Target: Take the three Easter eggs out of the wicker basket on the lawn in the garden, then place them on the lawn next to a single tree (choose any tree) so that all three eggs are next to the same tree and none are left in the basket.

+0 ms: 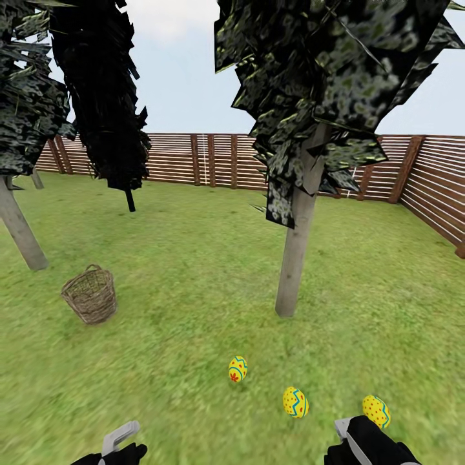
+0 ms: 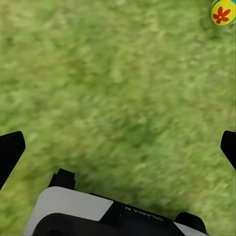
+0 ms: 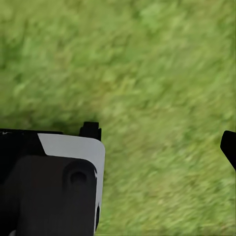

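Three yellow Easter eggs lie on the lawn in front of the tree with the straight pale trunk: one nearest its base, one further forward, and one to the right. The wicker basket stands upright to the left, with no egg visible inside. My left gripper is low at the front left; its fingers are spread wide over bare grass, with an egg beyond them. My right gripper sits just beside the rightmost egg, open, one fingertip over grass.
A leaning pale trunk rises behind the basket at the far left. A black tree stands further back. A brown slat fence closes the garden behind and on the right. Open grass lies between basket and tree.
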Controlling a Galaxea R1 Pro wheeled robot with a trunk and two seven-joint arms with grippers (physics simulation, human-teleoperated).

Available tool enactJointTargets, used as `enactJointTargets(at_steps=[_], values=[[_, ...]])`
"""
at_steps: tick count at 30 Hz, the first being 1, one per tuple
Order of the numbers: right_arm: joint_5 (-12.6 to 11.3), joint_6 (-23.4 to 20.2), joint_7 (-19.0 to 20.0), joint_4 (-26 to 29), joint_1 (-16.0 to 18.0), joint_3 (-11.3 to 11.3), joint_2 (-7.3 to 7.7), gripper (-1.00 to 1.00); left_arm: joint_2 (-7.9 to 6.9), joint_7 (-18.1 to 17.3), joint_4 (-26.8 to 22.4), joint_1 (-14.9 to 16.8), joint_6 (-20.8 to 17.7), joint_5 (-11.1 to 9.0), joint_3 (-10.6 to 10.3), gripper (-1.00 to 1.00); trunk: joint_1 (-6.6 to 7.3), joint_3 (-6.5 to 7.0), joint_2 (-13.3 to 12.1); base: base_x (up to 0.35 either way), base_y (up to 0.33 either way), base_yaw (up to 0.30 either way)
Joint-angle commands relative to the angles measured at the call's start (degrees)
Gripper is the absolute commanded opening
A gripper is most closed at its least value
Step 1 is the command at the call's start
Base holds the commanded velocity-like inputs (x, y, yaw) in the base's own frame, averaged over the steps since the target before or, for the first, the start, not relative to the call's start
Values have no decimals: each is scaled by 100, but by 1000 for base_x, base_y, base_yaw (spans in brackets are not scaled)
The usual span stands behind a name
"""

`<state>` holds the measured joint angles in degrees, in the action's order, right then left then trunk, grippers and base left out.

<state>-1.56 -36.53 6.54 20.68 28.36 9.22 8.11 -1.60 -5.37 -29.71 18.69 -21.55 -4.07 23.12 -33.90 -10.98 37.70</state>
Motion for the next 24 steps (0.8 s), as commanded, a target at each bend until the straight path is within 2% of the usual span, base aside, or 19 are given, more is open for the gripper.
enactJointTargets(at_steps=[1, 24], values=[[-13, -29, 12, 9, 3, 36, 6, 100, 8, -17, -9, 3, -42, -41, 26, 100, 21, 9, -34, 0, 0, 0], [-11, -29, 13, 0, 3, 38, -11, 100, 55, -8, -9, 3, -42, -33, 26, 100, 526, 422, -956, 0, 0, 0]])
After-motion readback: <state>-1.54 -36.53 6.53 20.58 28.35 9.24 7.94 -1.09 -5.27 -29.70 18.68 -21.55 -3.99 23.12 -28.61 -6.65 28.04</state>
